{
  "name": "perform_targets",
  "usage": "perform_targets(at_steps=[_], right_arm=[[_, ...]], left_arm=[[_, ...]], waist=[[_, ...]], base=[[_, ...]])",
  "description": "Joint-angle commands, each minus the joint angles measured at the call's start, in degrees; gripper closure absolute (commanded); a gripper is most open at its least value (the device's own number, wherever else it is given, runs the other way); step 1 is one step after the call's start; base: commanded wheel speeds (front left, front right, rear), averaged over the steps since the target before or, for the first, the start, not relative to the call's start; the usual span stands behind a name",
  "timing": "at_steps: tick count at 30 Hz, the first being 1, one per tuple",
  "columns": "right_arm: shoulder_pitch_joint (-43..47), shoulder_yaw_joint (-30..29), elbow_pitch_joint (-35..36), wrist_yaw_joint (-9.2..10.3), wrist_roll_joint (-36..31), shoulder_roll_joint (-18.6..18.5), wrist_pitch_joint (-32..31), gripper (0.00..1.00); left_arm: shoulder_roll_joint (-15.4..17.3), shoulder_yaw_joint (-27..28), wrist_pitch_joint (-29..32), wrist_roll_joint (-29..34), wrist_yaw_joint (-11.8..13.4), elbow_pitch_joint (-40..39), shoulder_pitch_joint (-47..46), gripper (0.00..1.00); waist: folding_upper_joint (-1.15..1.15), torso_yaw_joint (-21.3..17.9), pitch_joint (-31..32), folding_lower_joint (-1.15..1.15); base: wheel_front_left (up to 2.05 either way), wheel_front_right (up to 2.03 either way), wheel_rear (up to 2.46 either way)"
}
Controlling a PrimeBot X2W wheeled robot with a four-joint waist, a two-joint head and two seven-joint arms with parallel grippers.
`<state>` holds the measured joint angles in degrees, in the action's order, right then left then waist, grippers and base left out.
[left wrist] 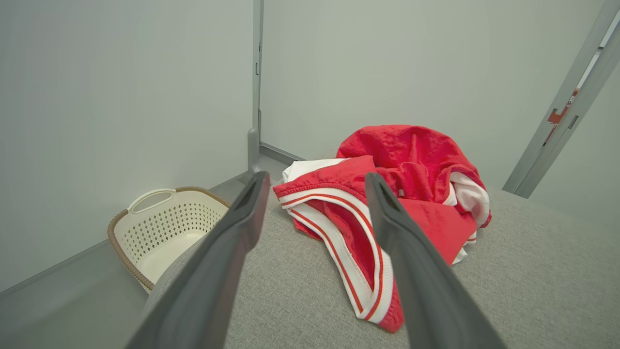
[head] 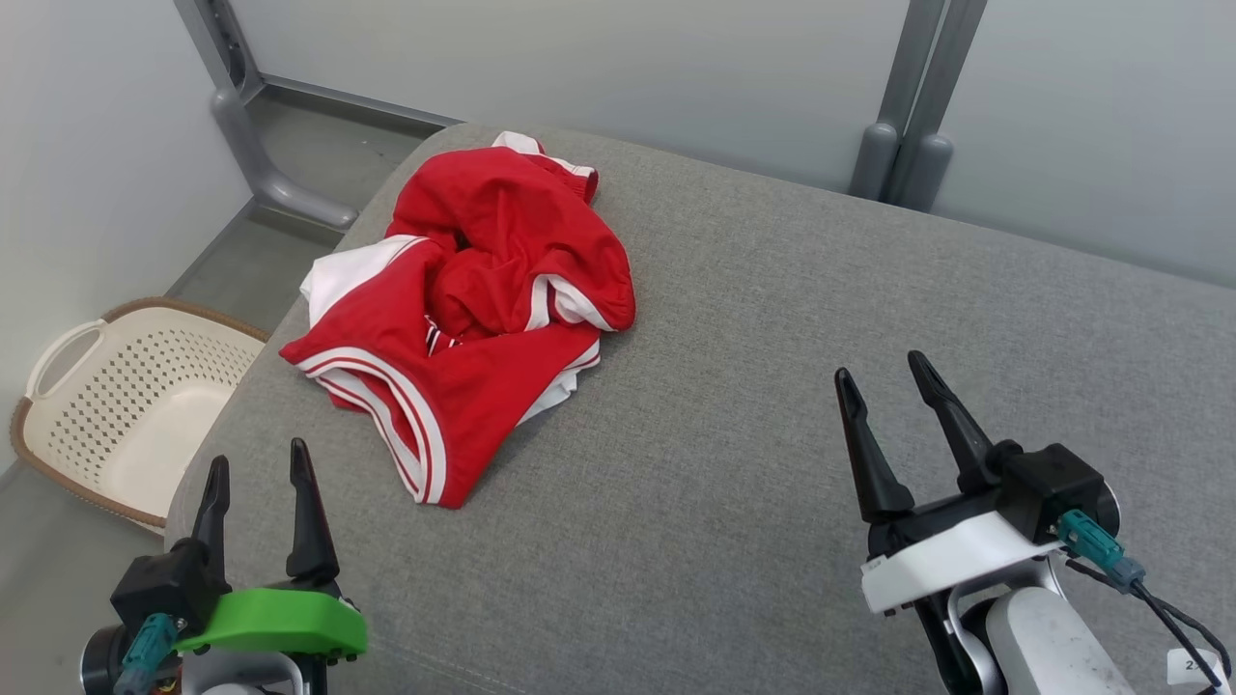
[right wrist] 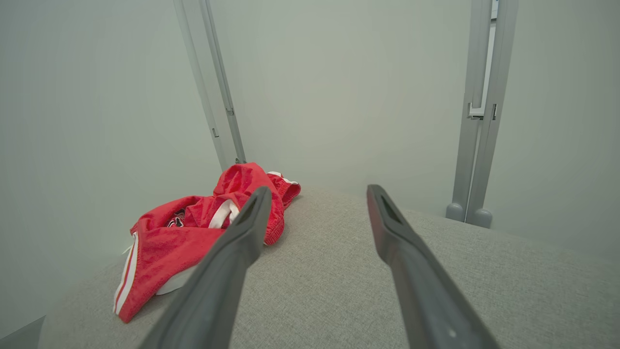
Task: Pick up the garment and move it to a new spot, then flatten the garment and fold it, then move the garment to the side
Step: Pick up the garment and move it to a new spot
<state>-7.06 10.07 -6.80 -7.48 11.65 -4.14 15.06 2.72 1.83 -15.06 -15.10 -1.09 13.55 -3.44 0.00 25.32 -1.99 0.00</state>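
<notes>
1. Fingers of the left gripper (head: 259, 454) are spread wide and nothing is held. The gripper is stationed over the near left corner of the grey padded surface (head: 772, 338).
2. The right gripper (head: 879, 365) is likewise released and empty, and is stationed over the near right part of the same surface.
3. The garment (head: 483, 290), red with white trim, is found crumpled on the far left part of the surface. Its striped hem is turned toward the left gripper, untouched. It lies well apart from the right gripper.
4. A cream perforated basket (head: 126, 405) is seen on the floor, left of the surface.
</notes>
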Motion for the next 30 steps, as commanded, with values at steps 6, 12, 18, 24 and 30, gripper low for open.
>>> perform_targets(at_steps=[6,12,18,24,30], right_arm=[[0.14,0.53,-0.10,-0.03,0.63,-0.31,0.17,0.00],[-1.26,0.77,0.36,-0.03,0.50,-0.80,0.17,0.00],[-3.25,0.80,0.82,-0.03,0.04,-1.28,0.17,0.00],[-5.46,0.87,1.02,-0.03,0.15,-1.57,0.18,0.00],[-6.40,1.12,0.80,-0.03,0.58,-2.00,0.17,0.00]], left_arm=[[0.29,0.10,-0.18,-2.67,-1.66,2.83,-1.20,0.00],[1.48,-0.59,5.92,-6.25,-3.79,9.63,-8.57,0.00],[3.23,-0.44,14.74,-9.50,-4.49,16.31,-16.49,0.00],[4.99,-0.81,20.42,-12.57,-5.54,26.08,-21.98,0.00],[6.55,-2.79,25.43,-15.58,-6.35,36.40,-24.32,0.00]], waist=[[0.00,-1.51,-0.55,0.00],[0.00,-3.91,-2.96,0.00],[0.00,-6.96,-7.19,0.00],[0.00,-10.85,-10.71,0.00],[0.00,-13.65,-11.23,0.00]], base=[[0.00,0.00,0.00],[0.00,0.00,0.00],[0.00,0.00,0.00],[0.00,0.00,0.00],[0.00,0.00,0.00]])
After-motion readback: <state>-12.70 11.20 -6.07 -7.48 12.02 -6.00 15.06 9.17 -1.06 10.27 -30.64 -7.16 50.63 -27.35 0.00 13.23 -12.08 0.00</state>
